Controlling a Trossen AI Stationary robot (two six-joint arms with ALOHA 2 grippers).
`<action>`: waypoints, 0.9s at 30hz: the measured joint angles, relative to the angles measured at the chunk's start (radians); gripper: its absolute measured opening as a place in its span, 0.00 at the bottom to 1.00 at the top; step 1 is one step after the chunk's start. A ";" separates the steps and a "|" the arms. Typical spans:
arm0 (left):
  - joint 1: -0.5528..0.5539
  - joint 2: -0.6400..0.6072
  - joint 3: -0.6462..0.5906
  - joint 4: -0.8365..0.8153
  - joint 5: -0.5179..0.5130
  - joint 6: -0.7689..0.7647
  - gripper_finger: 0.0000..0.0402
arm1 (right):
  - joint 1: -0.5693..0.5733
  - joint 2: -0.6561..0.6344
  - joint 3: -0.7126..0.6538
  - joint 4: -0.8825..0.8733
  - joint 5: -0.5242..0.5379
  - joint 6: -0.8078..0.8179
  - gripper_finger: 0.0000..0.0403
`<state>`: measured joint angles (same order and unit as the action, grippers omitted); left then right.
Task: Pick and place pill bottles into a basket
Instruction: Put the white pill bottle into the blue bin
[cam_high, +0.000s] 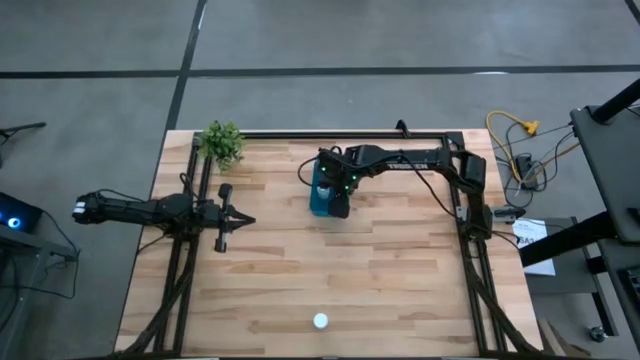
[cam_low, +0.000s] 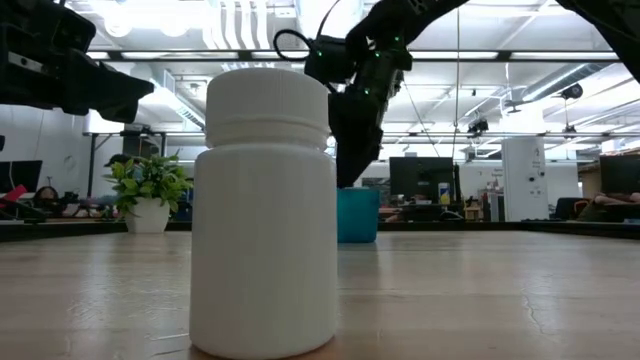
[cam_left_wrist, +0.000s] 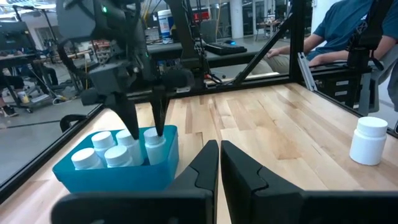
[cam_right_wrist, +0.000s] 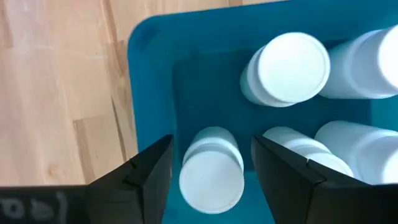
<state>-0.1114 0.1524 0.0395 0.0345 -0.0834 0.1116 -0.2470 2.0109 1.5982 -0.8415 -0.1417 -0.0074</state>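
Pill bottles (cam_right_wrist: 212, 173) w/ caps: plain white, no label seen. Basket (cam_left_wrist: 115, 171): teal-blue throughout. Table (cam_high: 400, 270): light wood, planked, darker grain streaks. Arms & grippers: dark, nr black. Plant (cam_high: 222, 142): green leaves, white pot in low view.

Wooden table (cam_high: 400, 290); teal basket (cam_high: 322, 203), plant (cam_high: 222, 142), apparently one lone bottle (cam_high: 320, 321).
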 joint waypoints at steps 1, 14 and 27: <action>0.000 0.000 0.000 0.000 0.000 0.000 0.00 | 0.000 0.000 0.014 -0.018 0.000 0.000 0.51; 0.000 0.001 0.000 -0.002 0.000 0.000 0.00 | 0.039 -0.067 0.208 -0.156 0.011 -0.072 0.28; 0.000 -0.002 0.001 -0.017 0.022 -0.002 0.00 | 0.060 -0.460 -0.323 0.269 0.011 -0.068 0.02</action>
<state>-0.1112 0.1501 0.0406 0.0178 -0.0614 0.1096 -0.1874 1.5512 1.2748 -0.5722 -0.1304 -0.0749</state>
